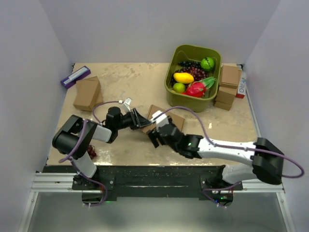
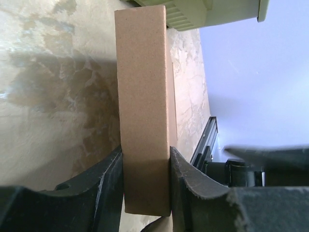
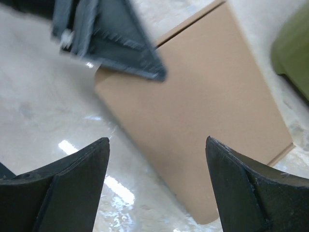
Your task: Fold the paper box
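The paper box [image 1: 173,119] is a thin brown cardboard mailer lying in the middle of the table, near the green bin. My left gripper [image 1: 140,119] is shut on the box's left edge; in the left wrist view the box [image 2: 142,96] is pinched between the two black fingers [image 2: 108,186], gripper centre [image 2: 145,176]. My right gripper [image 1: 155,135] is open and empty, just in front of the box's near side. In the right wrist view the box [image 3: 207,106] lies ahead of the open gripper [image 3: 157,162], with a left fingertip [image 3: 120,43] at its upper left corner.
A green bin [image 1: 195,48] with toy fruit stands at the back right; it also shows in the left wrist view [image 2: 212,12] and the right wrist view [image 3: 294,53]. Small chunky brown boxes stand at the left [image 1: 88,93] and right [image 1: 229,84]. A purple box [image 1: 75,76] lies back left, dark grapes [image 1: 91,152] front left.
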`<state>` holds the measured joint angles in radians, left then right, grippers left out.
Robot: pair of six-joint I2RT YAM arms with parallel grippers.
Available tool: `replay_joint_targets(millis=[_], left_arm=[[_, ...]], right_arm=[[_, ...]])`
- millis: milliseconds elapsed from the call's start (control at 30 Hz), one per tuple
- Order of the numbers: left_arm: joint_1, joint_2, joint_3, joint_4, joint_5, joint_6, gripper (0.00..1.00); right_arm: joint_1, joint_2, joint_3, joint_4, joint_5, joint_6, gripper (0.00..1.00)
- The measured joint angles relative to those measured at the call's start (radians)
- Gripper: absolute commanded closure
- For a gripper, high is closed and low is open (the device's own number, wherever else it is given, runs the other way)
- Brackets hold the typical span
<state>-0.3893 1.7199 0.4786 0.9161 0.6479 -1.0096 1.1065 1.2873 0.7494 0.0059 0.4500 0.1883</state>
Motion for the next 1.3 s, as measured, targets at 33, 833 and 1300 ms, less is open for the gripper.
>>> replay_joint_targets(millis=[33, 833, 1300], left_arm=[[0.011, -0.022, 0.000, -0.032, 0.008, 0.011, 0.91], [0.143, -0.165, -0.003, -0.376, 0.174, 0.150, 0.91], [0.202, -0.330, 0.058, -0.641, 0.113, 0.386, 0.19]], right_arm=[[0.032, 0.036, 0.012, 0.001, 0.029, -0.010, 0.16], [0.159, 0.600, 0.252, -0.105, 0.558, 0.011, 0.31], [0.167, 0.546, 0.317, -0.315, 0.561, -0.018, 0.60]])
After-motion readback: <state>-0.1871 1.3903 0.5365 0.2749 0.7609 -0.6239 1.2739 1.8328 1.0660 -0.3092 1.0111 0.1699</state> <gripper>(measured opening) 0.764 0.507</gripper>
